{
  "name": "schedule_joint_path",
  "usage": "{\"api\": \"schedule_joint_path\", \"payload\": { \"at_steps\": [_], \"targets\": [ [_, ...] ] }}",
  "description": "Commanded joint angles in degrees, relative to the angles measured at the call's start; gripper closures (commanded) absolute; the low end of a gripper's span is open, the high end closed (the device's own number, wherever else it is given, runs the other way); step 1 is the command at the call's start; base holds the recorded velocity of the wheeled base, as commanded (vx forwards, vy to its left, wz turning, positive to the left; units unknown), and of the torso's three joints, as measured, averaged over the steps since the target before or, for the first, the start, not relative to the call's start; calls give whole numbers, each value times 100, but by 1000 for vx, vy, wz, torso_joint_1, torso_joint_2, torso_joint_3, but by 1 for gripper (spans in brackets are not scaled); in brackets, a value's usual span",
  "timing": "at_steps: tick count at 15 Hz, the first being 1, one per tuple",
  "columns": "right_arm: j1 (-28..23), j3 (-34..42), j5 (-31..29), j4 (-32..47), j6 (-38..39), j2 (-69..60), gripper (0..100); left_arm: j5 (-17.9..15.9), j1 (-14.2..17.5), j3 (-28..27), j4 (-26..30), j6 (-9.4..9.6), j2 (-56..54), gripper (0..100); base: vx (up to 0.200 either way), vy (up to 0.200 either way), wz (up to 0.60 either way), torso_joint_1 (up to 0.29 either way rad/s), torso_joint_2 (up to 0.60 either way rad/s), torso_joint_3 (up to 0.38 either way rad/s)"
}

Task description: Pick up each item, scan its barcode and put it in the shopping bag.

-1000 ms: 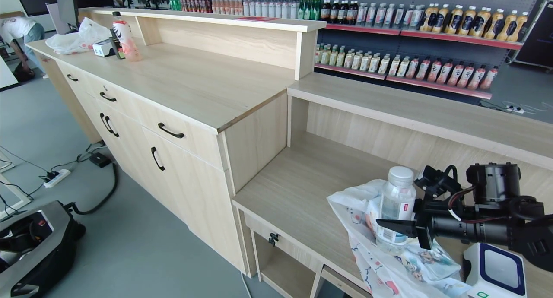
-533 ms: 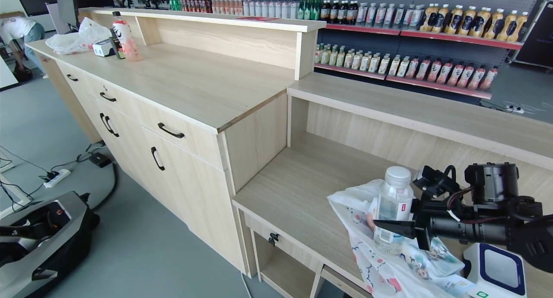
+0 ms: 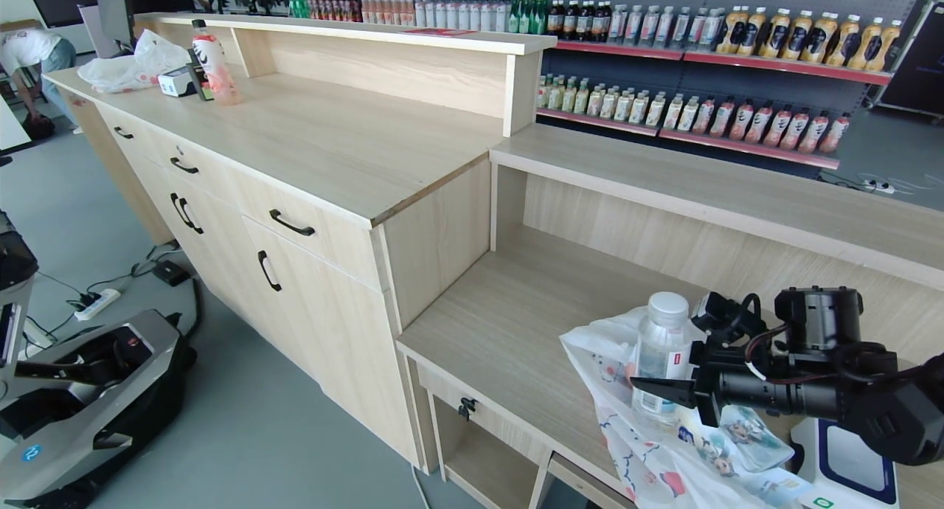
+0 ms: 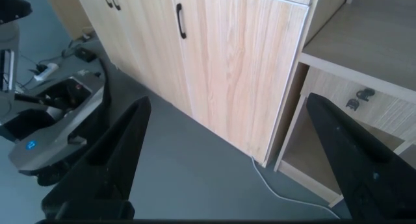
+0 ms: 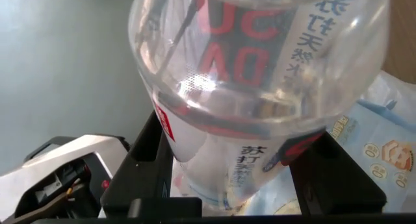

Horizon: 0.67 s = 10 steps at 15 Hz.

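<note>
Our right hand (image 3: 664,382) grips the bottle (image 3: 661,339) upright, cap up, over the shopping bag (image 3: 601,361), scanner (image 3: 848,465) beside; left hand (image 4: 224,113) wide.

Two bottles on the counters, clear bottle (image 3: 660,344) and pink bottle (image 3: 214,63); two bags, patterned bag (image 3: 612,391) and white bag (image 3: 125,70); one scanner (image 3: 841,473), perhaps two.
</note>
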Motion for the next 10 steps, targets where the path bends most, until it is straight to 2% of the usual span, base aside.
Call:
{"api": "schedule_joint_path", "payload": {
  "at_steps": [1,10],
  "targets": [
    [33,-22,1,-127,-3,308,100,2,6,0,2,-1,-2,0,0,0,0,0,0,0],
    [-11,-13,1,-699,-21,756,100,2,6,0,2,-1,-2,0,0,0,0,0,0,0]
  ]
}}
